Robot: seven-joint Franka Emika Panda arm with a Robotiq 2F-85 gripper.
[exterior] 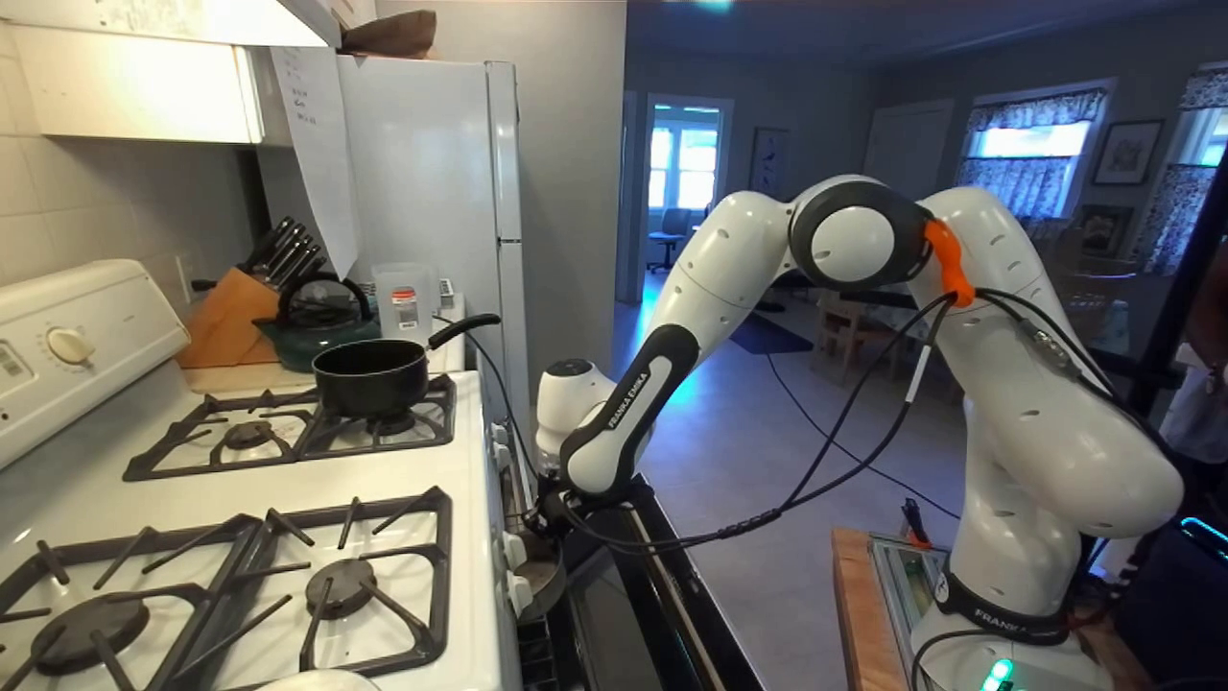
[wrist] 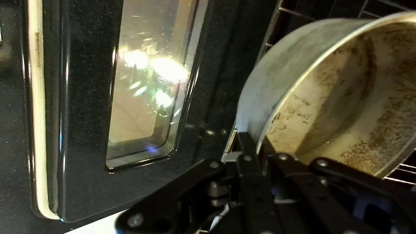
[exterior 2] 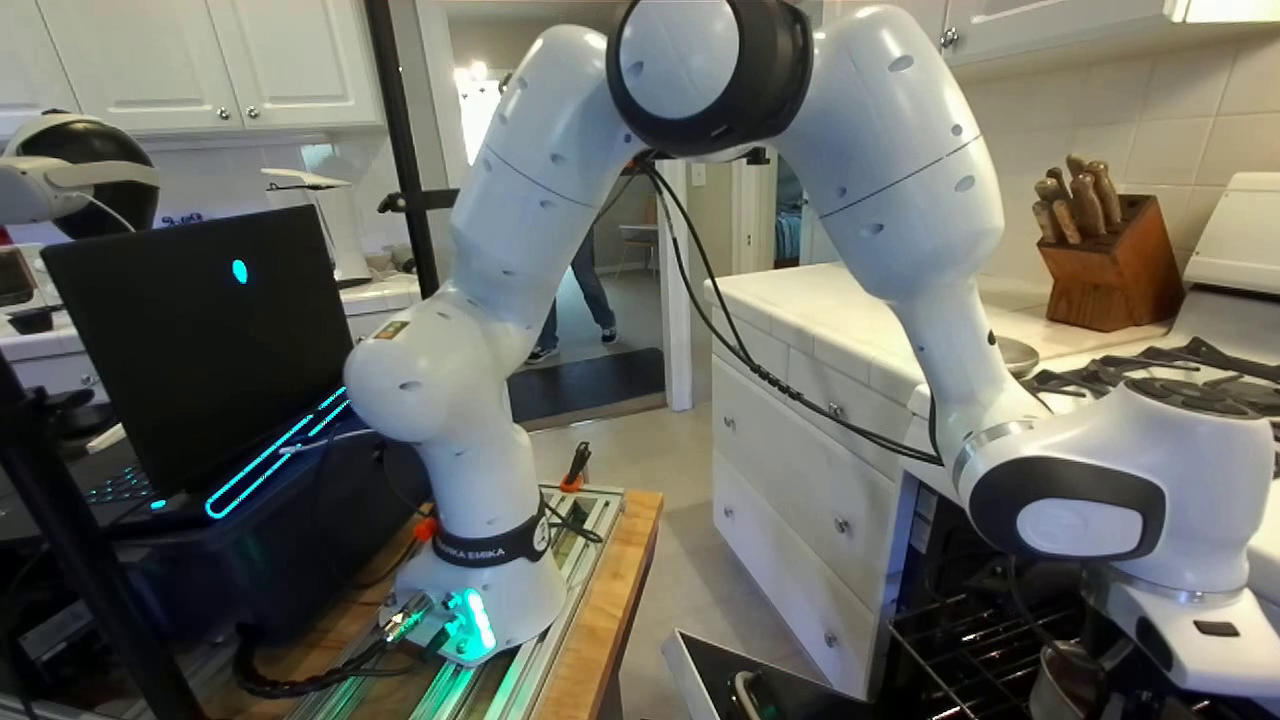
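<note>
A worn, light metal pot (wrist: 273,78) with brown stains inside fills the right of the wrist view. My gripper (wrist: 256,141) is closed on its rim, one finger outside the wall and one inside. In an exterior view the gripper (exterior: 549,513) is low in front of the stove, with the pot (exterior: 545,576) beneath it. The pot (exterior 2: 1065,680) also shows partly in an exterior view, behind the wrist. It is over the wire oven rack (exterior 2: 960,650); I cannot tell if it rests on it. The black oven door (wrist: 87,130) is open beside the pot.
The white stove top (exterior: 384,499) with black grates stands beside the arm, its knobs close to the gripper. A black saucepan (exterior: 369,379) sits on a back burner. A knife block (exterior: 230,317) and green kettle (exterior: 321,331) stand behind. White drawers (exterior 2: 800,510) adjoin the oven.
</note>
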